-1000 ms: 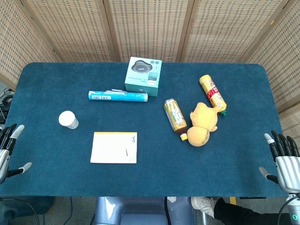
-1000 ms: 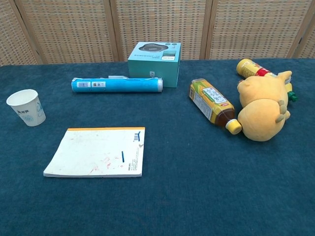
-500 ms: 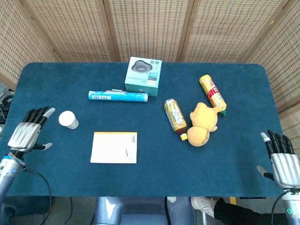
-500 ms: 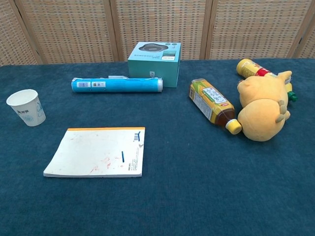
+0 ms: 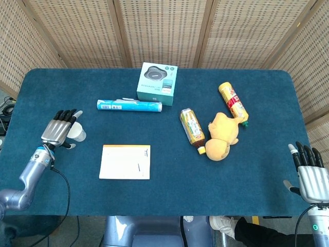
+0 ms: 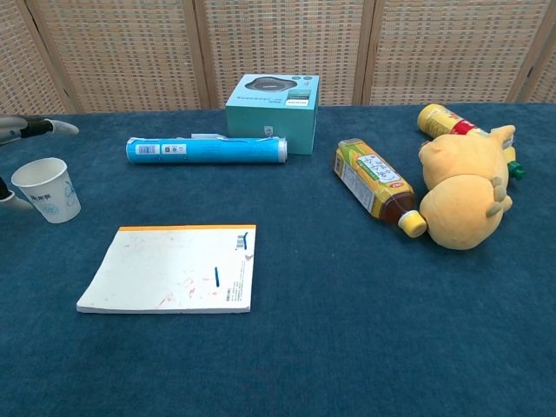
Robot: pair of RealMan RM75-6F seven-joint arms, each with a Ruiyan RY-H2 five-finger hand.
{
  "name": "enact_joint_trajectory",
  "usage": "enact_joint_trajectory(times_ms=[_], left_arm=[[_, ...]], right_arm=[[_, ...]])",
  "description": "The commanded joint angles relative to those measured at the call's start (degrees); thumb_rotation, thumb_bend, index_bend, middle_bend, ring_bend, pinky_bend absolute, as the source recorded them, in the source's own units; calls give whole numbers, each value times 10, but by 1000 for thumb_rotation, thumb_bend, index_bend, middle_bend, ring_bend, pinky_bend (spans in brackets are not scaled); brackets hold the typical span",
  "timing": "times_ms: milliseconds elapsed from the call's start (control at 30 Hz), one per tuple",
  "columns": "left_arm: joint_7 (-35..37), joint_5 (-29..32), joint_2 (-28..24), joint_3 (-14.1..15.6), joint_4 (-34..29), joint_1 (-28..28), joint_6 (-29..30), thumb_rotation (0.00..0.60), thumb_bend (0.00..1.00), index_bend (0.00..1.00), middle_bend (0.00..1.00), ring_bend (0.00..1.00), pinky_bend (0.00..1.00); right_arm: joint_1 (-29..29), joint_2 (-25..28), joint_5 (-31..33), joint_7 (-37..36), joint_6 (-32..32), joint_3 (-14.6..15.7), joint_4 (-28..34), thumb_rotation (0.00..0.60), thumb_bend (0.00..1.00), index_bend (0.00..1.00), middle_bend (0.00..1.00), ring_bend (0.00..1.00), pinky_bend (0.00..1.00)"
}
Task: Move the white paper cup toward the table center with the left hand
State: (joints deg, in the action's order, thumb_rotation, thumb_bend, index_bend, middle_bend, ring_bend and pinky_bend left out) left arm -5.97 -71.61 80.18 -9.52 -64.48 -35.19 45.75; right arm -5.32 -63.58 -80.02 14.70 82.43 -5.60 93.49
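Cup: the white paper cup [image 6: 46, 190] stood upright, mouth up, near the left edge of the worktop [image 5: 169, 170], well apart from the table center.
Left hand: the left hand [image 5: 60, 133] was just beside the cup on its outer side, fingers spread and not closed round it; whether any fingertip touched the wall could not be told from either view.
Right hand: the right hand [image 5: 310, 172] hung at the near right corner of the worktop, fingers apart, holding nothing.
Handling: the cup looked empty, so probably very light and easy to tip or knock away. Thin paper walls would likely dent under a hard squeeze. A loose wrap round the middle of the wall, thumb opposite the fingers, seemed the safest hold; the rim looked stiffer but offered little to grip.
Surface: dark blue cloth-like covering, likely enough drag that a pushed cup might topple rather than slide; lifting seemed wiser.
Path: the notepad [image 5: 125, 161] lay between the cup and the center, with the blue tube [image 5: 129, 105] farther back, leaving a lane between them.
Other items: boxed speaker [image 5: 157, 83] at the back middle, two bottles and a yellow plush toy [image 5: 222, 136] on the right half.
Room: woven screens [image 5: 164, 31] behind the worktop.
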Motion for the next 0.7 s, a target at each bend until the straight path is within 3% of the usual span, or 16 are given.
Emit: enact_joint_trajectory(times_ms=[33, 100, 367, 500, 700], left_arm=[[3, 7, 11, 3, 17, -9, -14, 600, 110, 1, 5, 8, 14], [12, 9, 22, 2, 35, -17, -25, 600, 112, 36, 57, 51, 62], [70, -18, 53, 6, 94, -34, -23, 600, 131, 435, 444, 366, 319], [67, -14, 57, 7, 105, -37, -25, 600, 190, 469, 475, 401, 349], [73, -12, 41, 8, 89, -35, -22, 600, 196, 486, 493, 415, 356]], right_arm=[[0, -1, 1, 0, -1, 0, 0, 600, 0, 0, 0, 0, 0], [-1, -2, 2, 2, -2, 0, 0, 600, 0, 0, 0, 0, 0], [-2, -6, 8, -1, -1, -3, -2, 600, 0, 0, 0, 0, 0], [-3, -7, 10, 0, -1, -4, -2, 600, 0, 0, 0, 0, 0], [-3, -5, 11, -2, -2, -4, -1, 600, 0, 0, 0, 0, 0]])
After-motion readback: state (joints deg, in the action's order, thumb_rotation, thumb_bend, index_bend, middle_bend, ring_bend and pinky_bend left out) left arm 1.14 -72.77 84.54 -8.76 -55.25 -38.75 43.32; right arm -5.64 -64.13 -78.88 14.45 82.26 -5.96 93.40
